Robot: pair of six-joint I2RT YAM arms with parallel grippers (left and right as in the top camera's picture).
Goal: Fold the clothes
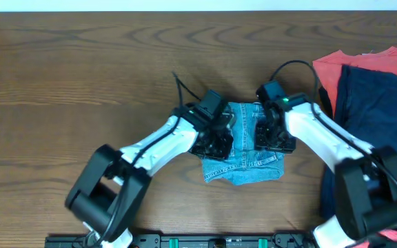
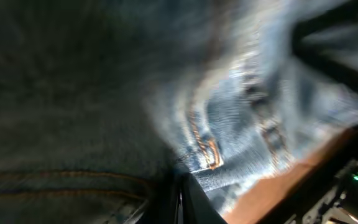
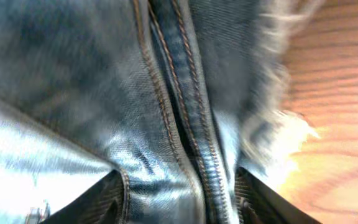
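**Position of item.** The jeans [image 1: 245, 165] lie at the middle of the table [image 1: 81, 69], already gathered into a compact, roughly square bundle. Its slightly longer axis runs 12 to 6 o'clock in the overhead view. A navy garment [image 1: 378, 103] and a red garment [image 1: 343, 65] lie well apart at the 3 o'clock side and play no part here.

**Left gripper** [image 1: 216, 141]. It sits on the bundle's 9 o'clock edge. Its wrist view is mostly filled with blurred denim, with dark fingers [image 2: 188, 202] at the bottom and some table and parts of the other arm at the right. It is shut, but I cannot tell whether it is holding.

**Right gripper** [image 1: 273, 134]. It sits on the 3 o'clock edge, toward the upper corner. Its wrist view shows the two fingers [image 3: 101, 202] standing either side of a thick stitched seam [image 3: 185, 124] with the frayed hem [image 3: 272, 106] just beside it. The gripper is still closing onto that layered cloth and not yet holding it.

**Governing relation.** The two grippers flank the bundle at opposite short sides, 9 and 3 o'clock, equally near and both touching it. In my judgement, any further fold would carry one edge across the 12–6 axis toward the other. The right gripper looks the better placed for this, given its open fingers either side of the seam.
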